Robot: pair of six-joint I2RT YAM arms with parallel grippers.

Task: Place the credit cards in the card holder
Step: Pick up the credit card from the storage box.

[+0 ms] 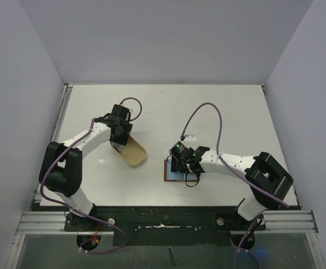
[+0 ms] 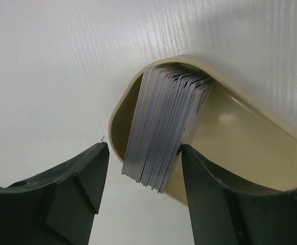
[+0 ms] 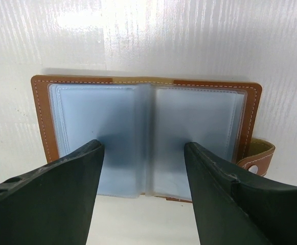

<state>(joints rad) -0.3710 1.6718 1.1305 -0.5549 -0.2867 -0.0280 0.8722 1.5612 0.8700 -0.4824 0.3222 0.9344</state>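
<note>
– While both grippers stand part open, is either holding anything?
– Neither. The left gripper (image 2: 143, 150) straddles one packed stack of credit cards (image 2: 163, 127), too tight to count, on edge in one tan tray (image 2: 240, 132). The right gripper (image 3: 143, 145) hovers over the single card holder (image 3: 148, 117), which lies open on the table (image 3: 148, 41).

The right hand (image 1: 188, 163) is covering most of the card holder (image 1: 168, 172) from above. The left hand (image 1: 119, 128) is mostly hiding the credit cards (image 2: 161, 132) there, and the tray (image 2: 230, 138) is running past its wrist view's right edge.
</note>
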